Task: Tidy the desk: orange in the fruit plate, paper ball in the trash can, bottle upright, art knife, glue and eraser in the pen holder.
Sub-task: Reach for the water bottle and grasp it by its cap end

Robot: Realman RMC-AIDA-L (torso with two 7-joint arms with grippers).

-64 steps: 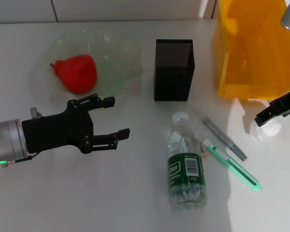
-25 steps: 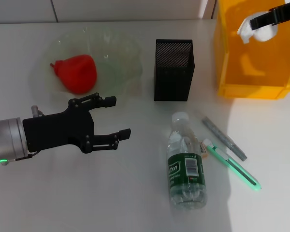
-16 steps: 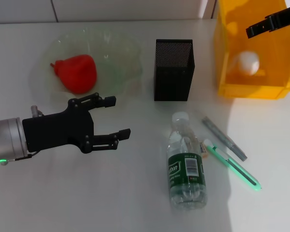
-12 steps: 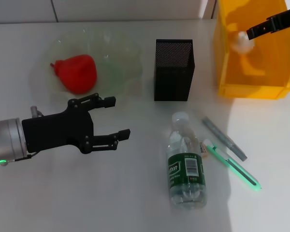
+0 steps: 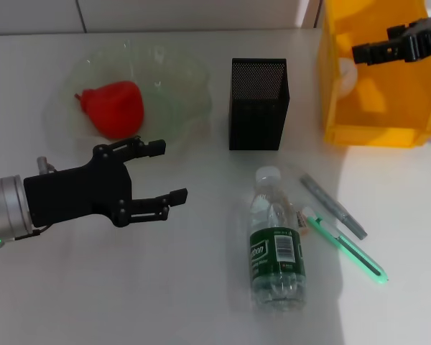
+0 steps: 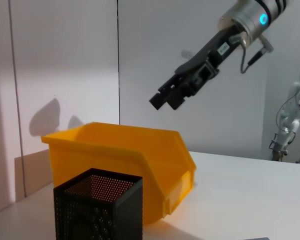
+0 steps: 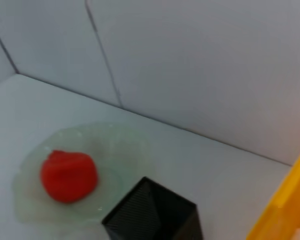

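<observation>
The orange (image 5: 115, 108) lies in the fruit plate (image 5: 176, 75) at the back left; both also show in the right wrist view, orange (image 7: 69, 176) on plate (image 7: 125, 145). My left gripper (image 5: 169, 170) hovers open and empty in front of the plate. High over the trash can (image 5: 377, 115) my right gripper (image 5: 370, 52) is open and holds nothing. A pale roundish patch, seemingly the paper ball (image 5: 346, 74), shows inside the can. The bottle (image 5: 276, 244) lies on its side. To its right lie the eraser (image 5: 302, 218), the green art knife (image 5: 345, 246) and the grey glue (image 5: 334, 206). The pen holder (image 5: 258, 104) stands upright.
In the left wrist view the right gripper (image 6: 167, 100) hangs above the trash can (image 6: 125, 150), with the pen holder (image 6: 97, 210) in front. A white wall rises behind the table. The bottle, knife, glue and eraser lie close together at the front right.
My right gripper lifted the paper ball from the table to above the trash can and let it go; the ball fell inside. The left gripper shifted slightly left.
</observation>
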